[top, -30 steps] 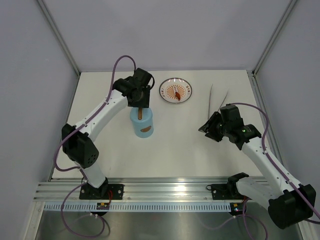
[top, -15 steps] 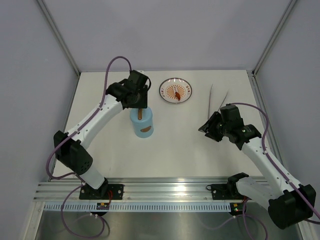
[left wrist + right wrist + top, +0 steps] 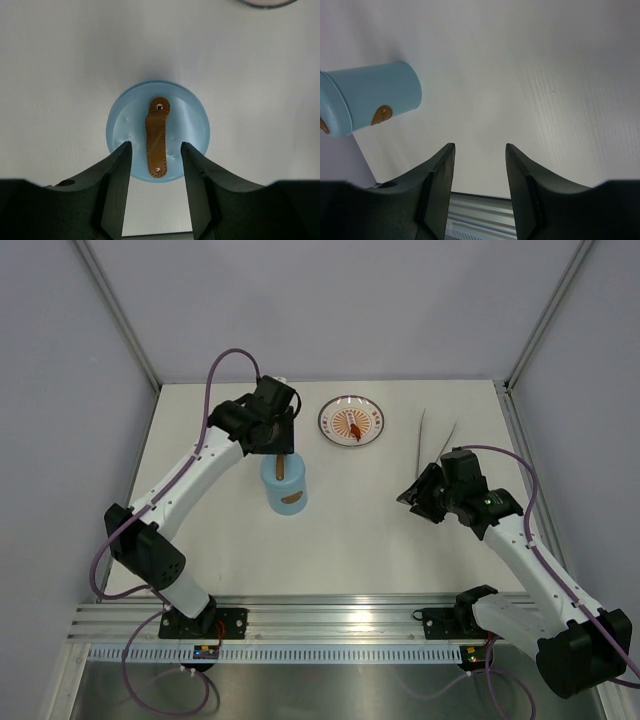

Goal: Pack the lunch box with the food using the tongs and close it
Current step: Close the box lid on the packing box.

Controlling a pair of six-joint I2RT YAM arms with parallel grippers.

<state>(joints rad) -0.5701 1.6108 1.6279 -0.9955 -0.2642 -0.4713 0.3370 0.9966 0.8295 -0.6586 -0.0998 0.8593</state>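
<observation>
The light-blue lunch box (image 3: 285, 491) stands upright left of centre, its round lid (image 3: 157, 131) on top with a brown strap (image 3: 156, 137) across it. My left gripper (image 3: 272, 430) hovers straight above the lid, open, fingertips (image 3: 156, 150) either side of the strap and holding nothing. The silver tongs (image 3: 436, 436) lie on the table at the back right. My right gripper (image 3: 416, 496) is just in front of them, open and empty (image 3: 479, 150); its wrist view shows the lunch box (image 3: 375, 100) at the far left. A red-orange piece of food (image 3: 353, 426) lies on the plate.
The round red-rimmed plate (image 3: 326, 421) sits behind and right of the lunch box; its edge (image 3: 267, 3) shows at the top of the left wrist view. Grey walls close in the table on three sides. An aluminium rail (image 3: 330, 612) runs along the near edge.
The left arm's elbow has swung out to the left and its gripper has shifted slightly left above the lid. The right arm has not moved.
</observation>
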